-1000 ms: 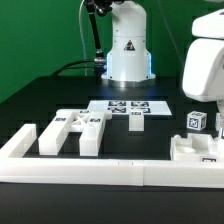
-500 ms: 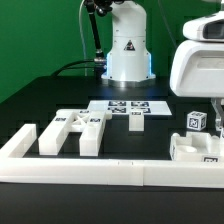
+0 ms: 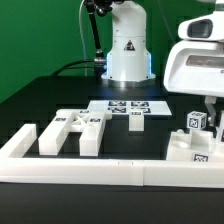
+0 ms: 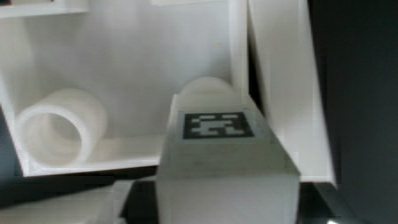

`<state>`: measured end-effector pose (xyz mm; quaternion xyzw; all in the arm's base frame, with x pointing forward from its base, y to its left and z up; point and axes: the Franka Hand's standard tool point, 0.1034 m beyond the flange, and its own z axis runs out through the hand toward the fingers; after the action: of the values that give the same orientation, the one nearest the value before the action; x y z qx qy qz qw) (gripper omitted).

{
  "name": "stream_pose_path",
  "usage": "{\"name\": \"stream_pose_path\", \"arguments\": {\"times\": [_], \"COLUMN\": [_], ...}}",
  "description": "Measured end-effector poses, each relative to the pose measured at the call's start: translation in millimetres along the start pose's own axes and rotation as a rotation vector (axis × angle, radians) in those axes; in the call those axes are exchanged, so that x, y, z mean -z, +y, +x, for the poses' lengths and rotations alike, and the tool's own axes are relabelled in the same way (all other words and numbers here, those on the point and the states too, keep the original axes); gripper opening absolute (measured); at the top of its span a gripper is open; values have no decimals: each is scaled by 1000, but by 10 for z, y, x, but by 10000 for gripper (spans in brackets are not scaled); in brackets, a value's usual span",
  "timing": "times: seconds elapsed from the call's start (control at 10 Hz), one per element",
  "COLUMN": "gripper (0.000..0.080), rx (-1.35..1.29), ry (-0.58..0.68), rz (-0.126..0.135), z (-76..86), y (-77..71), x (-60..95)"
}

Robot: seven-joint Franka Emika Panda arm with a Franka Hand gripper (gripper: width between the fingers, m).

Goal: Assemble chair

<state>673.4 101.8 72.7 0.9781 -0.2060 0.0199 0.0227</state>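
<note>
My end effector point(image 3: 208, 108) is closed; a crooked descent could jam the tagged piece point(image 4: 222, 125) against the panel point(image 4: 71, 60).

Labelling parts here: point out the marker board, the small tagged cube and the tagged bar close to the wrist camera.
marker board point(image 3: 126, 103): exterior view, its printed top face.
small tagged cube point(image 3: 196, 120): exterior view, its tagged front face.
tagged bar point(image 4: 221, 126): wrist view, its square tag.

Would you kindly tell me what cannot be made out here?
Exterior view: the gripper is half cut off at the view's right edge; whether it holds anything is unclear.
Wrist view: the tagged white part fills the middle, hiding what lies behind.
Exterior view: the marker board tags, too small.
</note>
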Motion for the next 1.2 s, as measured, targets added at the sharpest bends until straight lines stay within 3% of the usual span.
{"name": "stream_pose_path", "arguments": {"times": [0.2,0.3,0.4,0.6,0.8,1.2], "gripper": [292,373,373,624,642,649], "rx": [-68,-93,-84,-76,-33,1], "ry": [7,7,7,8,13,0], "rz": [-11,-14,-13,-12,-7,-13], "z": [30,36,32,30,21,-134], "y": [49,65,57,50,53,313], "x": [2,-2,-2,9,107,254]}}
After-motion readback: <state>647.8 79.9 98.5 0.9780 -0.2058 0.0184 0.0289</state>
